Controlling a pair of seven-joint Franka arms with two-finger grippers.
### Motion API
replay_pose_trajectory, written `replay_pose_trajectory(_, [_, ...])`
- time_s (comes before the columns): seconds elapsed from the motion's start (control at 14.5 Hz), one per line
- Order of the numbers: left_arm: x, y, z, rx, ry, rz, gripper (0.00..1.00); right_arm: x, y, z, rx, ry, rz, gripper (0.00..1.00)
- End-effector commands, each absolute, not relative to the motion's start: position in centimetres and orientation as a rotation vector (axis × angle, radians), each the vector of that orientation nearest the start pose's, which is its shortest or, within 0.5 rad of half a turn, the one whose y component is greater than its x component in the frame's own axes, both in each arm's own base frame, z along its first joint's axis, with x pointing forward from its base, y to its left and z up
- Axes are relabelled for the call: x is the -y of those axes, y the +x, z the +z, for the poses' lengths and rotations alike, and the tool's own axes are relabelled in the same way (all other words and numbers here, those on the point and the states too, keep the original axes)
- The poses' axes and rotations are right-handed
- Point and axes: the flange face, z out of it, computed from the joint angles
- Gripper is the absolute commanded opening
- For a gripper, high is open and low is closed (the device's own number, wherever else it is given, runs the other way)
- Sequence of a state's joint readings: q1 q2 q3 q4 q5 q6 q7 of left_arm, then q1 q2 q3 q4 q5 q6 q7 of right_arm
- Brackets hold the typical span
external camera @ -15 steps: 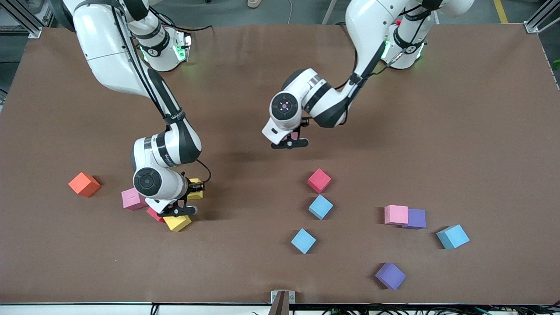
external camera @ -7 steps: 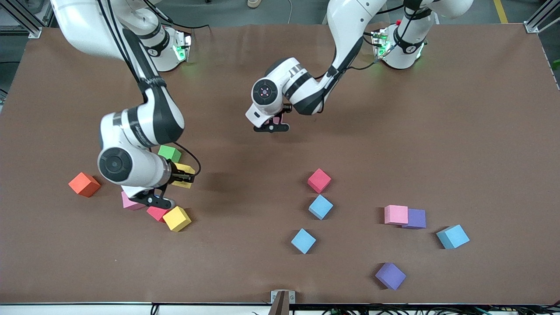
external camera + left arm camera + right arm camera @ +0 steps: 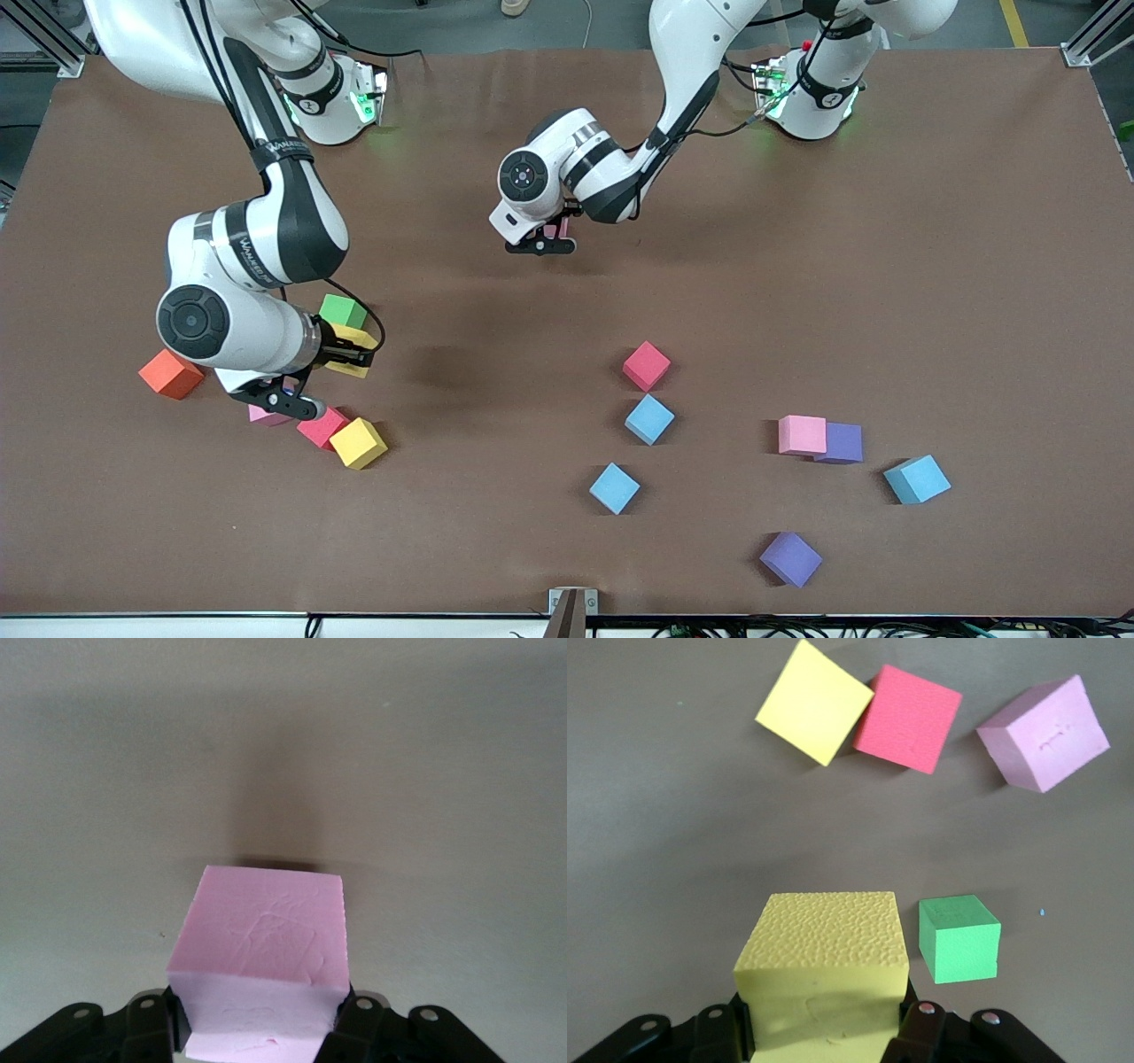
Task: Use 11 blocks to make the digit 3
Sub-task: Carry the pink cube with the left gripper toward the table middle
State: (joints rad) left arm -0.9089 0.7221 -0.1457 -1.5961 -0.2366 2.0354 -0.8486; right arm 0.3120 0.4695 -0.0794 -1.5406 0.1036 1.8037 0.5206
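1. Front view: we see the right hand [image 3: 350, 356] up over the worktop [image 3: 974, 266] at the right arm's end, clamped on a yellow block [image 3: 354, 341], with the green block [image 3: 343, 310] just beside it.
2. The right wrist view gives us what the arm partly hides: a second yellow block [image 3: 814, 702] touching a red block [image 3: 907, 719], and a pink block [image 3: 1044, 733] slightly apart.
3. In the left wrist view, the left hand [image 3: 257, 1028] grips a pink cube [image 3: 263, 948] above bare worktop; from the front it barely shows.
4. Only the front view shows us the orange cube [image 3: 171, 373] and the scattered blocks toward the left arm's end.
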Motion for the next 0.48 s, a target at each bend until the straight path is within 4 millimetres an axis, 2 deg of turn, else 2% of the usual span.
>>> replay_pose_trajectory(0.0, [58.0, 32.4, 18.6, 0.000, -3.003, 0.648, 0.25, -13.2, 64.0, 38.9, -0.607, -3.053, 0.339, 0.00])
replay_pose_trajectory(0.14, [57.9, 32.3, 18.5, 0.006, -2.995, 0.656, 0.25, -12.7, 63.9, 39.9, -0.616, -3.048, 0.330, 0.00])
replay_pose_trajectory(0.28, [57.8, 32.2, 18.3, -0.005, -2.990, 0.665, 0.27, -13.2, 63.7, 40.5, -0.675, -3.034, 0.323, 0.00])
replay_pose_trajectory(0.34, [57.8, 32.2, 18.2, -0.007, -2.989, 0.666, 0.32, -14.4, 63.4, 40.7, -0.753, -3.018, 0.333, 0.00])
replay_pose_trajectory(0.41, [57.8, 32.2, 18.2, -0.007, -2.989, 0.666, 0.43, -15.5, 63.1, 41.0, -0.850, -2.997, 0.329, 0.00])
